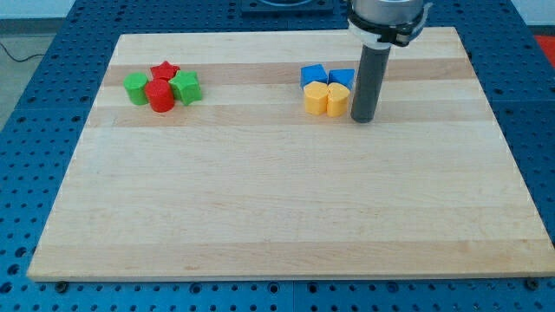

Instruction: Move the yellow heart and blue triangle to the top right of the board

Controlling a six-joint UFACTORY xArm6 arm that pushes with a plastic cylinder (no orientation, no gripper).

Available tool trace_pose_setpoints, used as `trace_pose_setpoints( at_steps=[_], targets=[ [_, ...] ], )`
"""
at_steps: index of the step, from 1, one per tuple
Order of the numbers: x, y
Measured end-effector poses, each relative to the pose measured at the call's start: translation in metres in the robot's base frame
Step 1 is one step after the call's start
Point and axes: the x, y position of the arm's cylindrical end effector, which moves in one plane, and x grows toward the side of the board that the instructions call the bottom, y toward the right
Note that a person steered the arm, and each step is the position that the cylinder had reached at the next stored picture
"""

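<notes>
The yellow heart (337,100) lies at the top middle of the wooden board (286,208), with another yellow block (316,99) touching its left side. Two blue blocks sit just behind them: one at the left (313,75) and one at the right (342,79); which is the triangle is hard to tell, the right one looks more like it. My tip (363,119) rests on the board just right of the yellow heart, very close to it or touching it. The dark rod rises from there to the view's top.
A cluster at the top left holds a red star (165,70), a red cylinder (160,96), a green block (136,88) and another green block (186,87). A blue perforated table (52,104) surrounds the board.
</notes>
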Motion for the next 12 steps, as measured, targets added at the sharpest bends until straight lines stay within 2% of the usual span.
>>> trace_pose_setpoints(
  at_steps=[2, 4, 5, 6, 8, 10, 12],
  targets=[
    [-0.010, 0.000],
    [-0.002, -0.054],
    [0.025, -0.070],
    [0.022, -0.088],
    [-0.008, -0.084],
    [-0.052, -0.046],
    [-0.058, -0.056]
  ],
)
